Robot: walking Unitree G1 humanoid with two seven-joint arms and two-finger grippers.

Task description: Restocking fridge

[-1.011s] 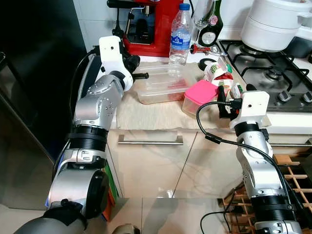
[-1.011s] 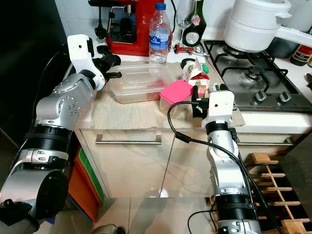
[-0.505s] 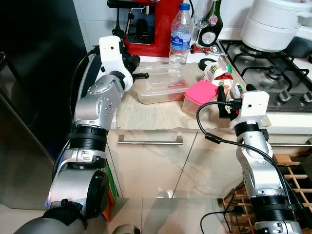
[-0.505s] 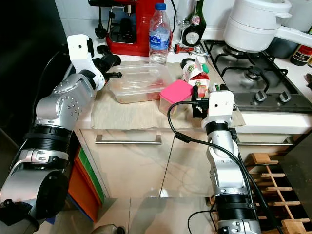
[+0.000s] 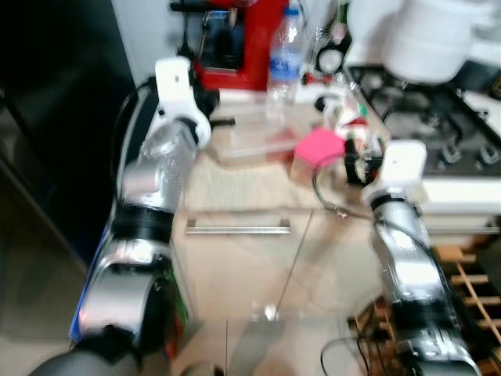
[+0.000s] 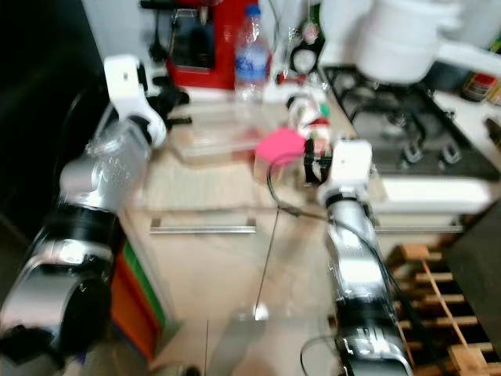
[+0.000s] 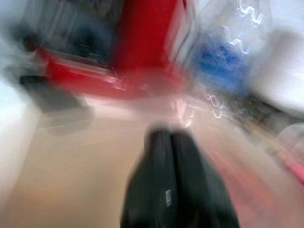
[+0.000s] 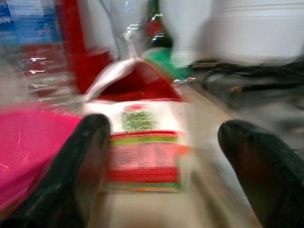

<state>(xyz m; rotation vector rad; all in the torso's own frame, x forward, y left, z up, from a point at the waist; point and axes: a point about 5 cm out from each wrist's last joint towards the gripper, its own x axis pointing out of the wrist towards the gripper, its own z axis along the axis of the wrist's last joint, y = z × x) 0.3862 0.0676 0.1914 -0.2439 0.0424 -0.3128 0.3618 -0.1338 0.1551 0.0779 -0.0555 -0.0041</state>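
Every view is blurred by motion. On the counter cloth stand a clear plastic container [image 5: 250,137], a pink-lidded tub [image 5: 319,145], a red-and-white carton [image 8: 142,137] and a water bottle [image 5: 286,55]. My left gripper [image 7: 171,142] is shut and empty, held over the cloth near the clear container's left end. My right gripper [image 8: 164,128] is open over the cloth's right side. Its two fingers [image 8: 85,156] stand wide apart, with the carton just ahead between them, untouched, and the pink tub beside it.
The dark fridge [image 5: 55,117] stands to the left of the counter. A red coffee machine [image 5: 243,39] sits at the back. A white pot [image 5: 434,35] rests on the gas hob [image 5: 446,125] to the right. A drawer handle [image 5: 239,229] and a wooden rack [image 5: 470,274] lie below.
The whole picture has gone blurred and shifted a little, so the camera is moving. Both arms have begun to move; the grippers' states are unchanged.
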